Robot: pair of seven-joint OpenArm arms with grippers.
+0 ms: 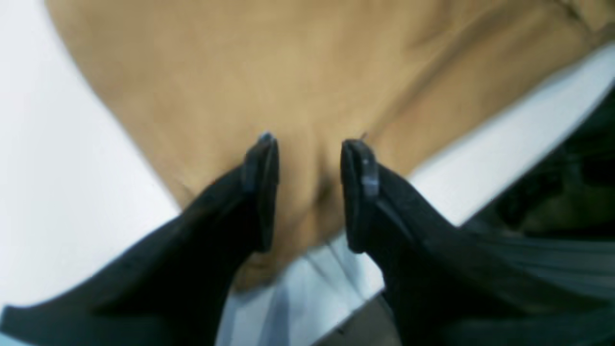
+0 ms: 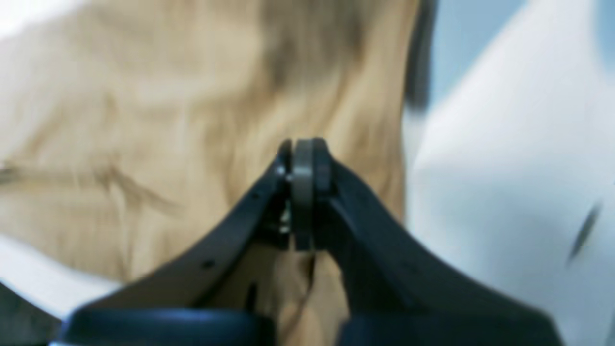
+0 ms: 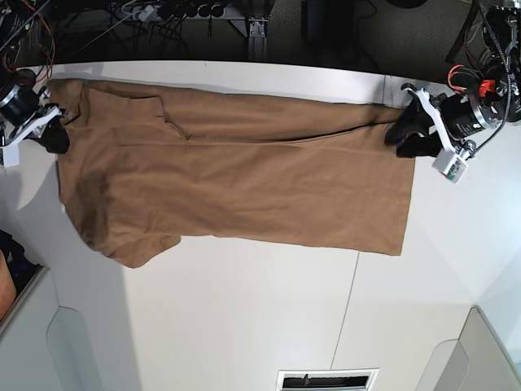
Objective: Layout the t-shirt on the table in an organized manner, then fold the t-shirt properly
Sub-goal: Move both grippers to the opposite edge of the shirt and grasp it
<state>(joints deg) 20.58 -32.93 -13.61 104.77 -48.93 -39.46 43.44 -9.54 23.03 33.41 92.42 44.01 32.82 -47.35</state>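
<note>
The tan t-shirt [image 3: 236,171] lies spread lengthwise across the white table [image 3: 244,326], one sleeve [image 3: 134,244] pointing toward the near side. My left gripper [image 1: 310,158] stands open over the shirt's edge [image 1: 240,72], and nothing sits between its fingers. In the base view it is at the shirt's far right corner [image 3: 400,130]. My right gripper [image 2: 302,158] is shut above the t-shirt [image 2: 144,120], and it holds nothing. The base view shows it at the shirt's far left corner [image 3: 55,134].
A thin dark seam [image 3: 348,301] crosses the tabletop on the near right. A vent slot [image 3: 326,380] sits at the near edge. Cables and dark gear [image 3: 163,12] lie beyond the far edge. Bare white table [image 1: 48,168] flanks the shirt.
</note>
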